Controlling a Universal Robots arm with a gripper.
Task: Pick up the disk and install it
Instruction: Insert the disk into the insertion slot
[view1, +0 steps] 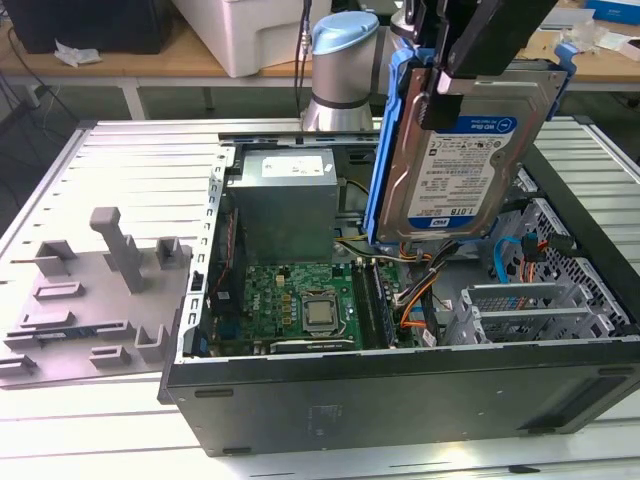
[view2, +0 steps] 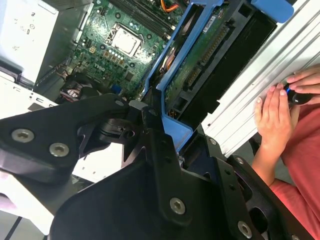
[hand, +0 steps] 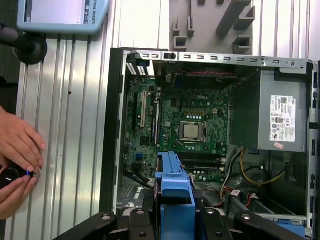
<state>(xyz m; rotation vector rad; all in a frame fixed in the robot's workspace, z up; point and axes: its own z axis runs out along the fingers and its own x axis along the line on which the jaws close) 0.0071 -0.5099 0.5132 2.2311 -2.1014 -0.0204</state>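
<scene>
Our black gripper (view1: 452, 88) is clamped shut on the top edge of the disk (view1: 455, 170), a flat rectangular silver hard drive with a white-and-blue label, framed by blue plastic carrier rails. The disk hangs from the fingers nearly upright, label face out in the exterior view, and touches nothing but the gripper.

Directly beneath the gripper lies the open black metal computer case (view1: 400, 400), on its side with the panel off. Under the hanging disk we see the green motherboard (view1: 300, 300) and a tangle of coloured cables. Beyond it stands the grey boxy power supply (view1: 283, 200). The perforated silver metal drive cage (view1: 530, 315) sits below the gripper, toward the exterior view's right, well apart from the disk.

Farther out, beside the case on the slatted aluminium table (view1: 120, 160), rests the grey moulded fixture tray (view1: 100, 300). In the first wrist view a person's hands (hand: 17, 147) rest at the table edge on a small dark object.

We judge the pickup done: the disk is lifted and securely held. The install is not yet done, since the disk hangs clear above the case and sits in no bay.
</scene>
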